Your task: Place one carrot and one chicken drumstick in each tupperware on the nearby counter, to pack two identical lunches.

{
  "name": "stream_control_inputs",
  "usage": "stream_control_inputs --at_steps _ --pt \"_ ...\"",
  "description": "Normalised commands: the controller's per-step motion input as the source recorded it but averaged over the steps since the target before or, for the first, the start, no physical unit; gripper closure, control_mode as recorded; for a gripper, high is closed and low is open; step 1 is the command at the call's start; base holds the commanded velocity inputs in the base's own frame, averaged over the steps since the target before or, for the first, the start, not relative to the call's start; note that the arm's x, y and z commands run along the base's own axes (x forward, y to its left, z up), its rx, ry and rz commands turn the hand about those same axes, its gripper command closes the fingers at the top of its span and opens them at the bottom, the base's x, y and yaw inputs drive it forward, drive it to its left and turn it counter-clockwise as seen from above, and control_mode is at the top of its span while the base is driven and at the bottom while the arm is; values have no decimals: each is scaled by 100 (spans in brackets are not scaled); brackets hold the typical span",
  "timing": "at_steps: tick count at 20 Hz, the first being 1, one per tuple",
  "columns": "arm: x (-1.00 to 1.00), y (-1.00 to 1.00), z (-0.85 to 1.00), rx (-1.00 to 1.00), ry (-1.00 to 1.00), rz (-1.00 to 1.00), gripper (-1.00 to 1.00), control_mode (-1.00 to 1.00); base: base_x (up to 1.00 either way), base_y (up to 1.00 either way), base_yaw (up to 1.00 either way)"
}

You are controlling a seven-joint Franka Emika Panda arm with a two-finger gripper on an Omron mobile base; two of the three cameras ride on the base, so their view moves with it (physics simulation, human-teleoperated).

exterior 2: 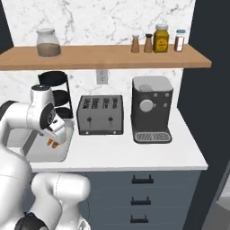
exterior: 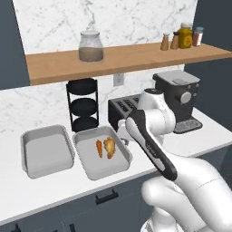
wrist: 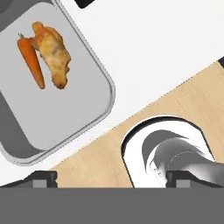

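Two pale grey tupperware tubs lie side by side on the white counter [exterior: 199, 140]. The left tub [exterior: 47, 152] holds nothing. In the right tub [exterior: 90, 161] an orange carrot [exterior: 99, 148] lies beside a golden chicken drumstick [exterior: 109, 147]. The hand view looks down on the same carrot [wrist: 31, 62] and drumstick [wrist: 53, 54], touching each other in that tub [wrist: 74, 118]. My gripper [wrist: 111, 179] hangs above the tub's right edge, near the counter's front. It is open, its tips far apart with nothing between them. My gripper [exterior: 123, 135] is partly hidden by the arm.
A silver-grey four-slot toaster [exterior 2: 100, 114] stands behind the right tub, with a dark coffee machine [exterior 2: 152, 108] to its right. A black tiered rack [exterior: 83, 104] stands at the wall behind the tubs. A wooden shelf [exterior: 127, 61] with jars runs overhead.
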Motion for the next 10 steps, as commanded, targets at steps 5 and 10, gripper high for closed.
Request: stream_control_inputs --at_steps 5,10 --pt "0 0 0 0 0 0 -100 100 -100 -56 -14" --pt "0 0 0 0 0 0 -100 100 -71 -100 -13"
